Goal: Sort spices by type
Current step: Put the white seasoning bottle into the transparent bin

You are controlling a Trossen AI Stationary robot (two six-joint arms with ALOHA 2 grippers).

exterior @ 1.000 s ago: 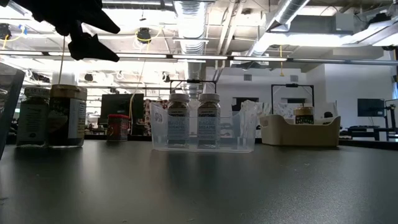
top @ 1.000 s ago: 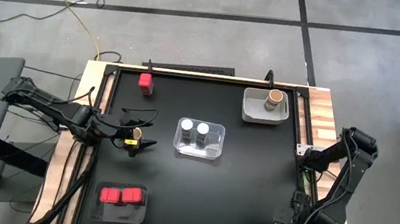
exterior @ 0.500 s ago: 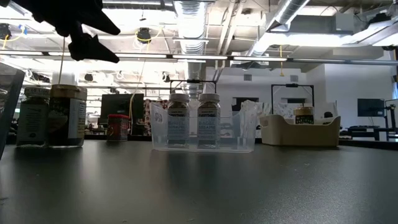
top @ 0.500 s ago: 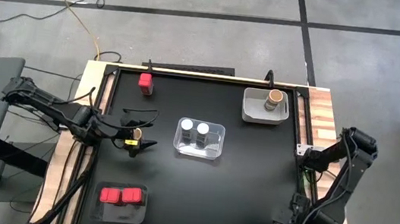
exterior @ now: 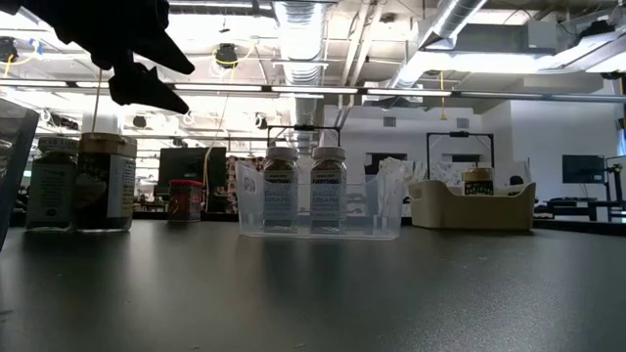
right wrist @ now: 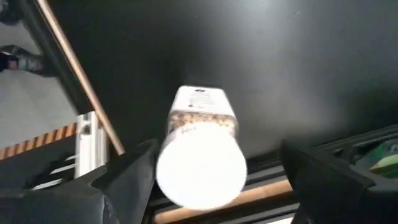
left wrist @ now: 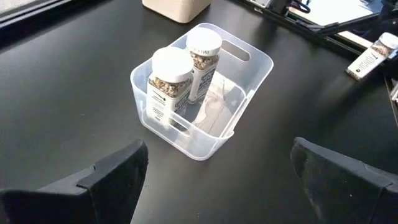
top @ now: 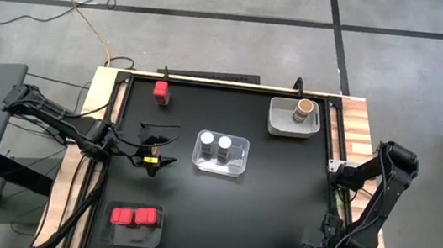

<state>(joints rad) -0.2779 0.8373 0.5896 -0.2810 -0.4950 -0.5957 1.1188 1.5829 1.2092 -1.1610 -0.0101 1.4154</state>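
Two clear jars with white lids [left wrist: 180, 74] stand in a clear tray [top: 220, 153] at the table's middle. My left gripper [top: 158, 144] hangs open and empty left of that tray, above a tan-brown jar [exterior: 106, 182] that stands on the table. From above, the gripper hides this jar. At the table's right edge my right gripper [right wrist: 217, 186] points down, open. One finger [right wrist: 124, 180] stands on either side of another clear jar with a white lid [right wrist: 200, 168], which is upright on the black top; no touch shows. This jar [left wrist: 372, 56] also shows far off in the left wrist view.
A beige tray [top: 282, 125] at the far right holds a tan-brown jar [top: 302, 111]. A lone red box [top: 160, 91] stands at the far left. A dark grey tray [top: 155, 226] at the near left holds two red boxes [top: 134, 217]. The wooden edge [right wrist: 74, 68] runs beside the right jar.
My right gripper has sunk a little toward the white-lidded jar at the table's right edge. In the high view, the tan-brown jar's lid showed between my left gripper's fingers and is now covered by that gripper.
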